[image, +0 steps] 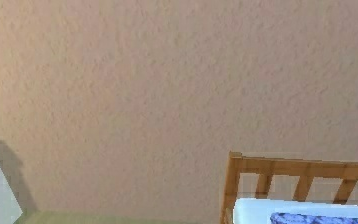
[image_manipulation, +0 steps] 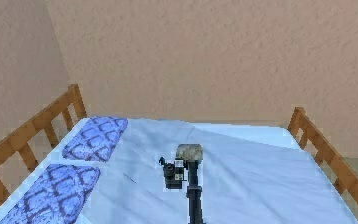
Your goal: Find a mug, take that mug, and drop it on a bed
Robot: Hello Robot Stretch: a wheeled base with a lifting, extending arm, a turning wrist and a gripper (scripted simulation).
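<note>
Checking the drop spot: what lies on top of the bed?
Two blue patterned pillows lie on the white sheet. A small tan thing shows at the gripper; whether it rests there or is held cannot be told. The arm covers sheet beneath it.

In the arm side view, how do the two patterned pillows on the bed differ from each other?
The far pillow lies toward the back wall, while the near pillow lies toward the picture's bottom edge. The far pillow shows whole, but the near pillow is cut off by the bottom edge. Both have the same blue and white pattern. Both lie flat on the white sheet beside the wooden headboard.
</note>
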